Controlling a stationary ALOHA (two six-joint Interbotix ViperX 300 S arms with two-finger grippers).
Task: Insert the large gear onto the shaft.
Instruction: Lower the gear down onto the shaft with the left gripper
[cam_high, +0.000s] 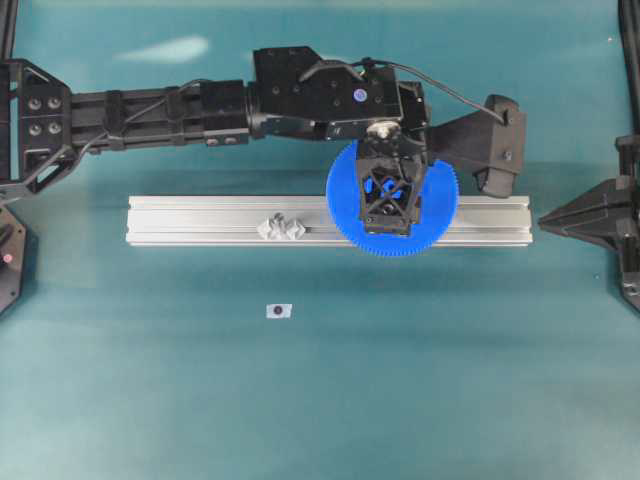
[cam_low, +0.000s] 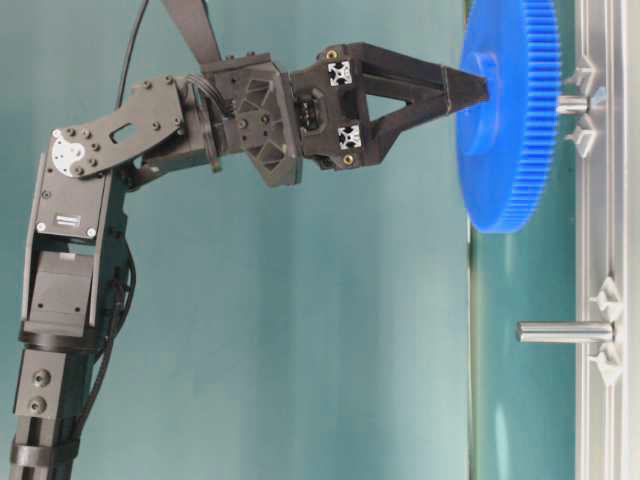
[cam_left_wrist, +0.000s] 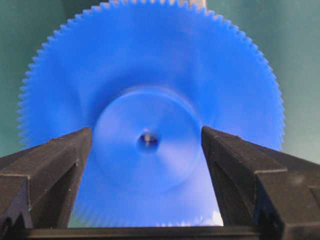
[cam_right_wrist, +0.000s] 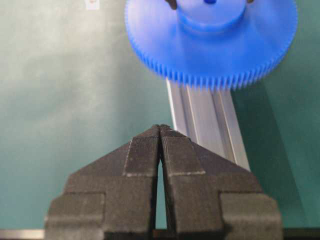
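Gear first: your large gear (cam_high: 440, 225) sits over the right part of the aluminium rail (cam_high: 200, 220), and in the table-level view it is already threaded on a short metal shaft (cam_low: 572, 103) that stands out of the rail between two pale diamond-shaped base pieces. In the left wrist view a bit of metal shows in the centre hole, but the gear is not yet seated. Judging by its look, it is stiff moulded plastic, light for its width, smooth and a little slippery on the face. The fine teeth around the rim are the part to spare; if you must take it again, take it by the raised round hub (cam_left_wrist: 147, 142), not the rim.

Your left gripper (cam_left_wrist: 146, 145) stands with its jaws spread wide, one black finger on each side of the hub; whether either pad touches it I cannot tell.

A second, bare shaft (cam_low: 565, 332) stands further along the rail, on the clear mount (cam_high: 281, 228) left of the gear.

Your right gripper (cam_right_wrist: 161, 131) waits at the right edge of the green table (cam_high: 150, 400), ribbed pads pressed together on nothing, well apart from the gear
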